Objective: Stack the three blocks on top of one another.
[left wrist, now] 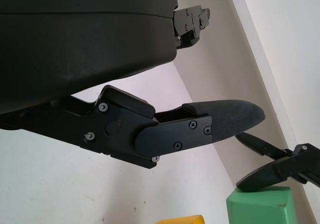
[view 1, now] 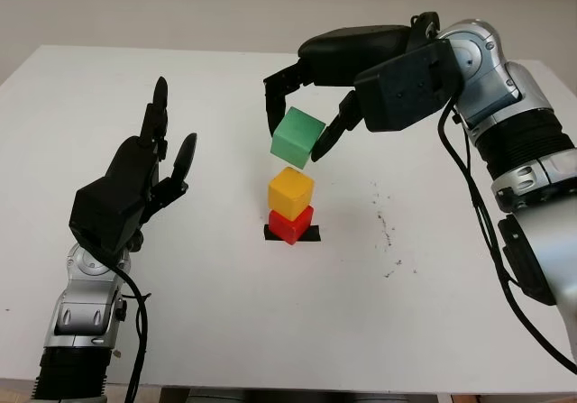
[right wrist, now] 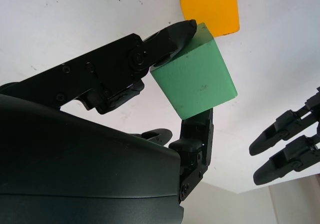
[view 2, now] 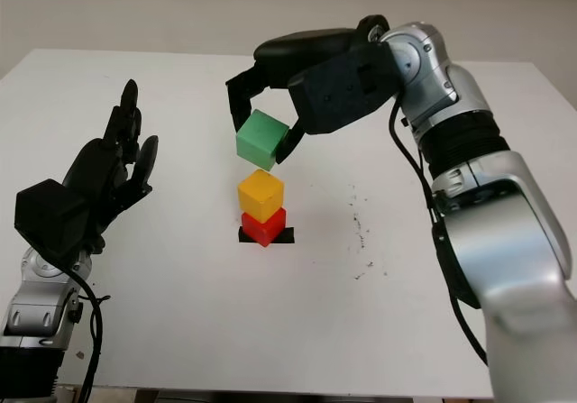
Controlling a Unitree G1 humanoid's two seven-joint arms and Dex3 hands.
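Note:
A yellow block (view 1: 290, 192) stands on a red block (view 1: 290, 225), which sits on a strip of black tape (view 1: 311, 233) near the table's middle. Just above the yellow block, tilted and not touching it, hangs a green block (view 1: 297, 137). My right hand (view 1: 300, 122) comes in from the upper right and is shut on the green block, its fingers (right wrist: 170, 38) pinching opposite faces. My left hand (view 1: 149, 173) is open, raised above the table well to the left of the stack.
The white table (view 1: 207, 313) has a few dark specks (view 1: 388, 232) to the right of the stack. The table's far edge meets a pale wall (view 1: 180, 6).

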